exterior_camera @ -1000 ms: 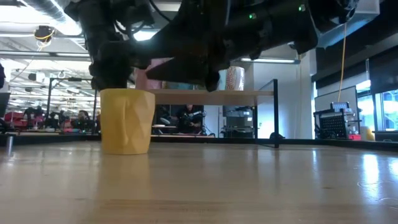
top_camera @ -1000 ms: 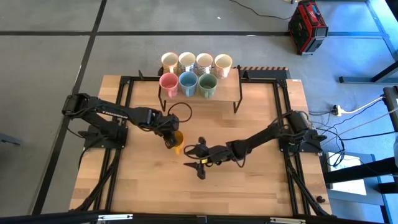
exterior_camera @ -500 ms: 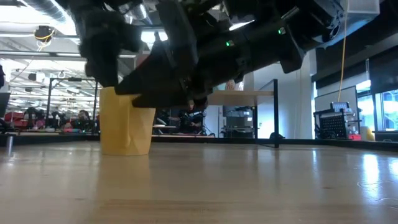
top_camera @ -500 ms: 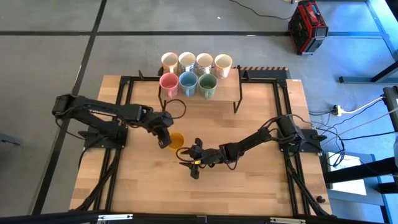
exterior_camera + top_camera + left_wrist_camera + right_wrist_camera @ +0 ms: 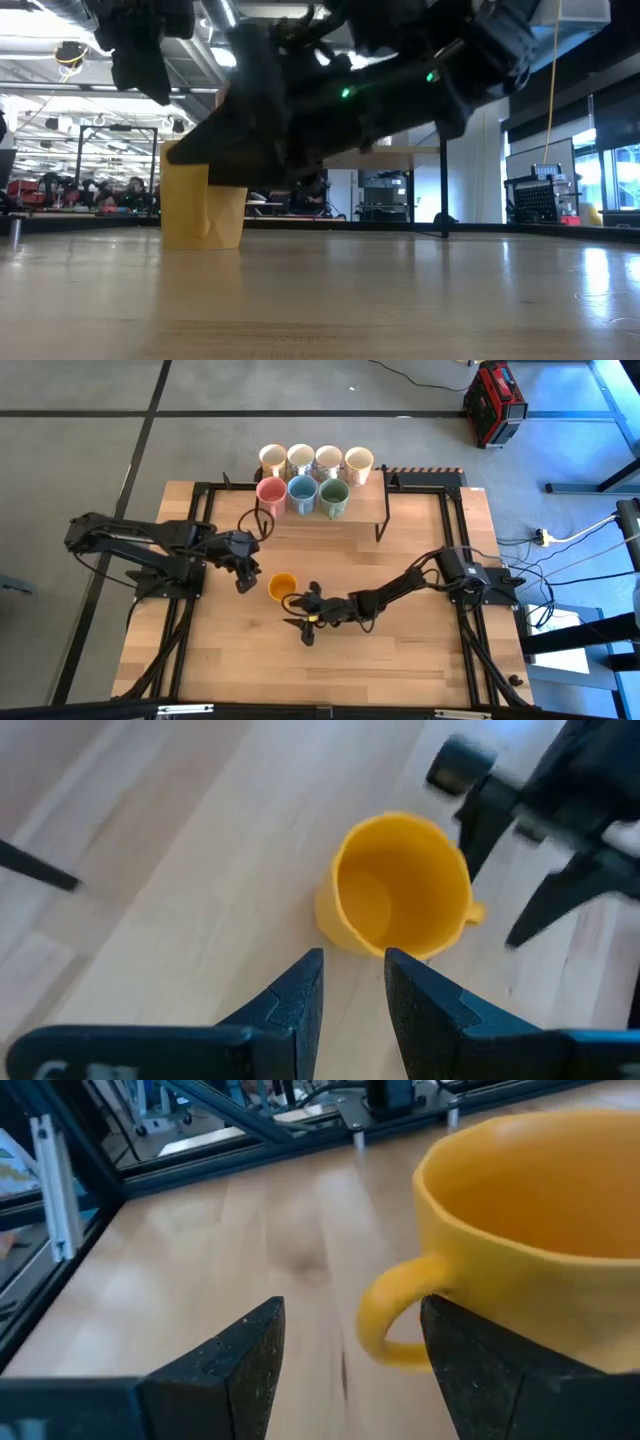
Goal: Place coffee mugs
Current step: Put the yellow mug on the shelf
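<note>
orange mug (image 5: pixel 283 586): stands upright on the wooden counter (image 5: pixel 400 660), mouth up, near the middle, free of both grippers; its handle points toward the right arm's side. left gripper (image 5: pixel 244 581): just beside the mug on the left, not touching it; in the left wrist view its fingers (image 5: pixel 300 995) stand slightly apart with a narrow gap and hold nothing, the mug lying beyond the tips. right gripper (image 5: pixel 303 610): low over the counter, just beside the mug on its near right; its fingers (image 5: pixel 240 1355) are spread wide, and in the right wrist view the mug's handle (image 5: pixel 395 1305) shows in the gap between them, with no contact visible. pink mug (image 5: pixel 271 494), light blue mug (image 5: pixel 302 492), green mug (image 5: pixel 334 494): in a row on a raised black-framed rack (image 5: pixel 383 512) at the far edge of the counter, upright. four cream mugs (image 5: pixel 316 458): in a second row just behind the coloured three, upright. red case (image 5: pixel 494 402): on the floor beyond the counter, far right.
</note>
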